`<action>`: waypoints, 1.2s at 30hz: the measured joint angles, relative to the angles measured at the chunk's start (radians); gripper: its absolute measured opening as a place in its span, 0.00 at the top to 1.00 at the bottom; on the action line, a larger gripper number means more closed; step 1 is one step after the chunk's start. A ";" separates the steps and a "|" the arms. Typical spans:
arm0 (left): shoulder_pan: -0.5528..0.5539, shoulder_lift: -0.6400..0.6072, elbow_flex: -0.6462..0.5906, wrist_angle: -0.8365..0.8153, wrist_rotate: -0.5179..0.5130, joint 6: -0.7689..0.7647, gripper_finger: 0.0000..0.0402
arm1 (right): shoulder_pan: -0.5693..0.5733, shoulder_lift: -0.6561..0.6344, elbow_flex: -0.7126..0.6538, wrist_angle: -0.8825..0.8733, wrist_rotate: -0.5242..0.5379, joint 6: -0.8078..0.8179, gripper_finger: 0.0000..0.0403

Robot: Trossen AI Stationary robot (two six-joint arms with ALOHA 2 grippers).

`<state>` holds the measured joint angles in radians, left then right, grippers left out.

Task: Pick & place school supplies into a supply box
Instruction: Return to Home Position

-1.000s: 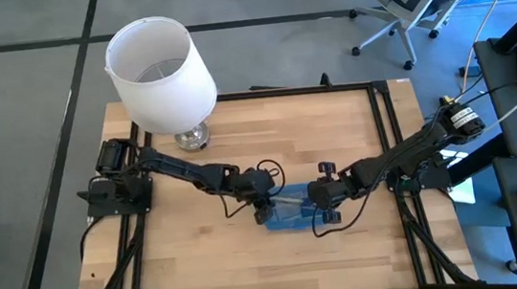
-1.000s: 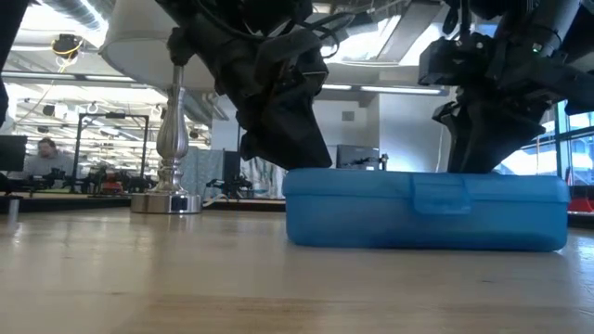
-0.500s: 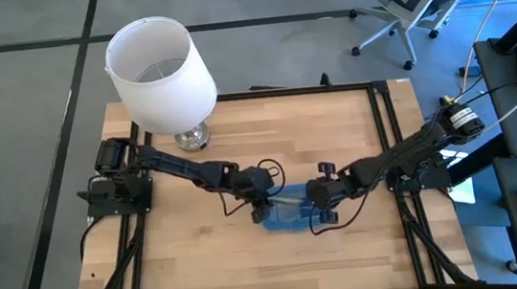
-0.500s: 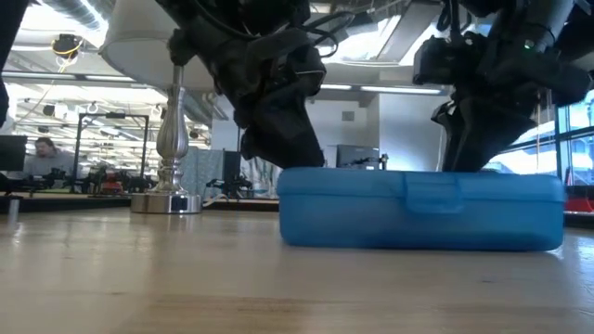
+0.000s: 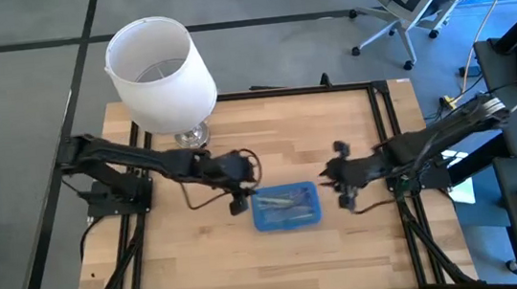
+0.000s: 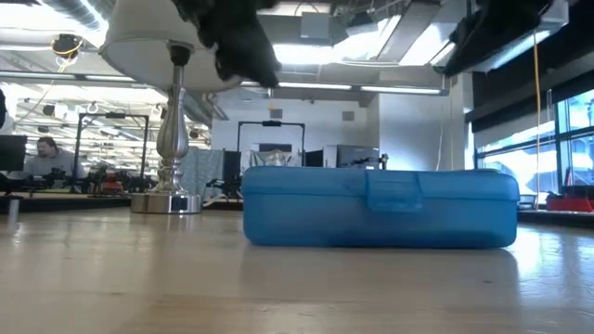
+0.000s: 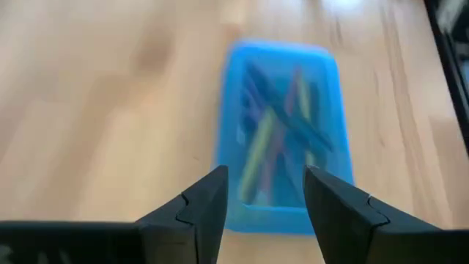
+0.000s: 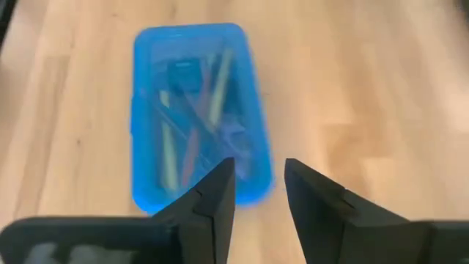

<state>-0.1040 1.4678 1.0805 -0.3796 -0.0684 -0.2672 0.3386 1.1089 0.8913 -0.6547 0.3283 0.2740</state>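
- High view: supply box (image 5: 285,207), lid shut, lies flat mid-bench (image 5: 204,266) with its long axis running left to right. The left gripper (image 5: 246,181) is just off its left end and the right gripper (image 5: 336,175) near its right end; neither touches it.
- Low view: supply box rests on the bench. Both grippers hang above lid height, clear of it.
- Left wrist view: fingers (image 7: 205,213) parted, holding nothing. Supply box lies straight ahead, end-on, with pens and pencils (image 7: 256,150) showing through the lid.
- Right wrist view: fingers (image 8: 209,213) parted, empty. Supply box lies straight ahead, end-on.
- Judgement: each arm's way outward to home looks unobstructed.
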 joint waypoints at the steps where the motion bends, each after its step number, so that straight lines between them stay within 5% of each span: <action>1: 0.000 -0.039 -0.014 0.004 -0.033 0.000 0.58 | 0.001 -0.039 0.001 -0.039 0.006 0.015 0.69; 6: -0.043 -0.253 -0.182 0.207 -0.157 0.037 0.58 | 0.031 -0.242 -0.089 -0.054 0.011 0.056 0.69; 13: -0.059 -0.518 -0.523 0.605 -0.148 0.052 0.58 | 0.027 -0.537 -0.361 0.309 -0.106 0.031 0.69; 19: -0.052 -0.626 -0.732 0.844 -0.179 0.045 0.58 | 0.004 -0.705 -0.538 0.490 -0.147 0.036 0.69; 26: -0.017 -0.739 -0.873 0.849 -0.190 -0.022 0.58 | -0.024 -0.850 -0.623 0.514 -0.146 0.035 0.69; 36: 0.022 -1.062 -1.022 0.768 -0.227 -0.060 0.58 | -0.056 -1.053 -0.638 0.376 -0.103 0.032 0.69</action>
<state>-0.0817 0.4059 0.0581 0.3881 -0.2958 -0.3274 0.2830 0.0557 0.2531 -0.2783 0.2251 0.3060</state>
